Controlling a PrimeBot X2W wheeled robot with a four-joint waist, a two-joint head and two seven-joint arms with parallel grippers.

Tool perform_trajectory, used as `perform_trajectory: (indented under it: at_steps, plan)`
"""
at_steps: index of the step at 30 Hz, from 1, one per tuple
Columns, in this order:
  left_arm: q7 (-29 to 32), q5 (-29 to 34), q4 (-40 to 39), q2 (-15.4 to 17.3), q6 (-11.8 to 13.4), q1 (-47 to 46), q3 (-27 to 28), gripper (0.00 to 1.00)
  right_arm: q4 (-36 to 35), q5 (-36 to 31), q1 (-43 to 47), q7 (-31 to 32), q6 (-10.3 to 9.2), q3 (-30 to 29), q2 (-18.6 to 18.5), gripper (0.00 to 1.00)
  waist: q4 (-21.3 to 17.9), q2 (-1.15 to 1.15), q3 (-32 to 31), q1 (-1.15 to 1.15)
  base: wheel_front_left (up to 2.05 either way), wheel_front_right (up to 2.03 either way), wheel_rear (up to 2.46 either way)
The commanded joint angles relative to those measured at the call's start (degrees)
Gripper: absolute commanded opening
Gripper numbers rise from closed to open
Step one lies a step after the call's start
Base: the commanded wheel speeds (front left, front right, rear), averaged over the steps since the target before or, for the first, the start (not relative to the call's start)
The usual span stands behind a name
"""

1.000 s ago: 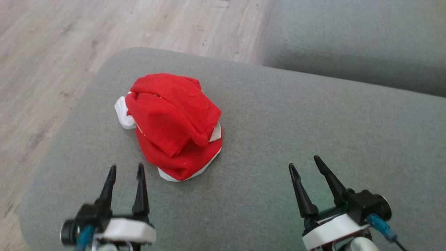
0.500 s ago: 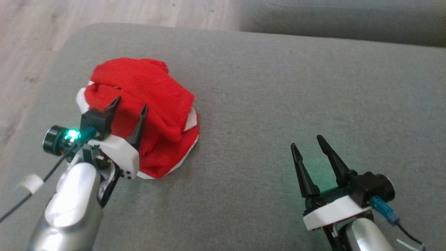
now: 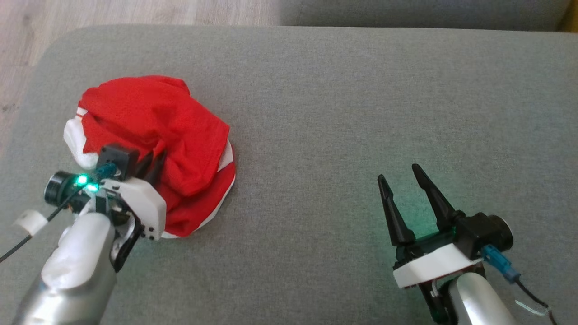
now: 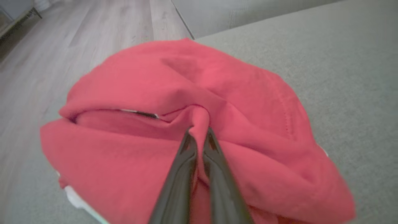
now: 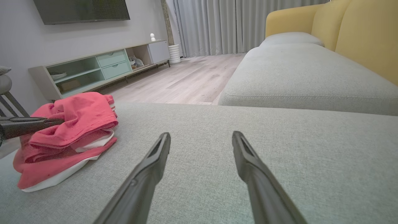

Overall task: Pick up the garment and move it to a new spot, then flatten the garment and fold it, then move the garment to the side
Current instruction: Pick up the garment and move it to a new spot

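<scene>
The garment [image 3: 158,135] is a crumpled red and white heap on the left part of a grey cushion [image 3: 343,113]. My left gripper [image 3: 156,159] is shut on a fold at the heap's near side. In the left wrist view its two dark fingers pinch a ridge of the red garment [image 4: 217,93] at the left gripper's tips [image 4: 199,130]. My right gripper [image 3: 399,174] hovers open over bare cushion to the right, nothing between its fingers. In the right wrist view the right gripper [image 5: 201,134] stands apart from the garment [image 5: 77,121], which lies at the far left.
Wooden floor [image 3: 113,11] lies beyond the cushion's far left corner. A second grey cushion [image 5: 304,74] and a yellow sofa back [image 5: 357,34] stand beyond a gap. A low TV cabinet [image 5: 102,68] lines the far wall.
My left gripper went from open at the near edge onto the garment and has shut on a fold. The head camera has tilted down. The right gripper stays open.
</scene>
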Motion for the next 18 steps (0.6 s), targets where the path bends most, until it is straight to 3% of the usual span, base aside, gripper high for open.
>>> perform_trajectory:
  at_steps: [1, 11, 18]
  plan:
    - [-1.4, -0.2, -2.0, 2.7, 0.1, -3.6, 1.8, 0.00, -1.6, 0.5, -1.8, -0.6, -0.04, 1.1, -0.3, 1.00, -0.1, 0.00, -0.2, -0.01, 0.00, 0.00, 0.00]
    - [-16.5, -0.6, -13.4, 0.5, 0.8, -8.1, 4.0, 0.00, -0.8, 0.9, -1.0, -0.6, -0.04, 0.9, -0.3, 1.00, -0.6, 0.00, -4.0, -0.01, 0.00, 0.00, 0.00]
    - [-18.1, -2.6, -22.6, -1.4, 1.6, -8.9, 4.9, 0.00, -1.0, 1.9, -0.4, -0.6, -0.04, 1.2, -0.3, 1.00, -3.2, 0.00, -6.3, -0.01, 0.00, 0.00, 0.00]
